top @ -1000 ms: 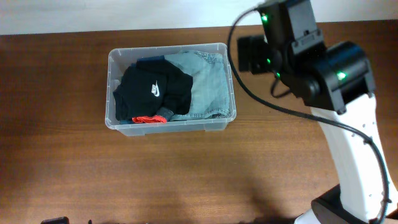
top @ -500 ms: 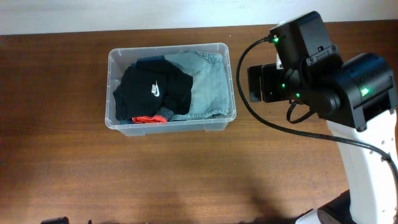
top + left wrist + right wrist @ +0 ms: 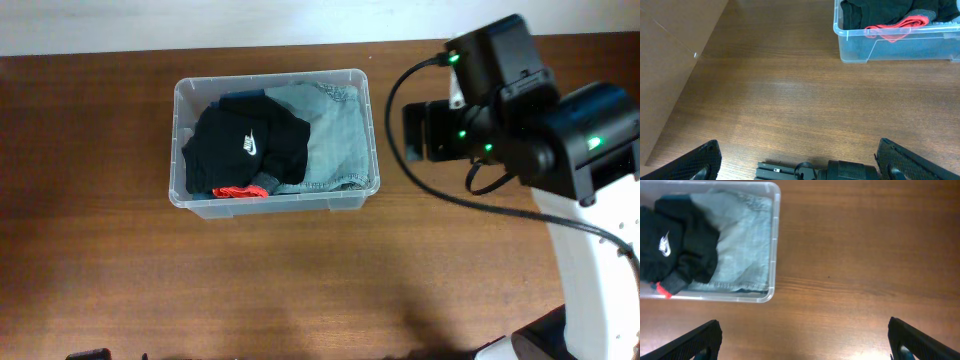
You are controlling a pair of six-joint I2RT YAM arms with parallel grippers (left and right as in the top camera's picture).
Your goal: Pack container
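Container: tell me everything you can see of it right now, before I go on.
The container is a clear plastic rectangular bin with rounded corners and a raised rim, with no lid on it. It stands upright on the brown wooden table, toward the far edge, its long side across the overhead view. Inside lie a black garment with a white logo on the left, a pale denim piece on the right, and a red strip at the near wall. Nothing else touches it.

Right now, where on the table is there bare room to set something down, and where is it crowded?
Bare wood: the wide stretch of table left of and in front of the container, and the strip between its right wall and the right arm. Crowded: inside the container, filled by a black garment and denim.
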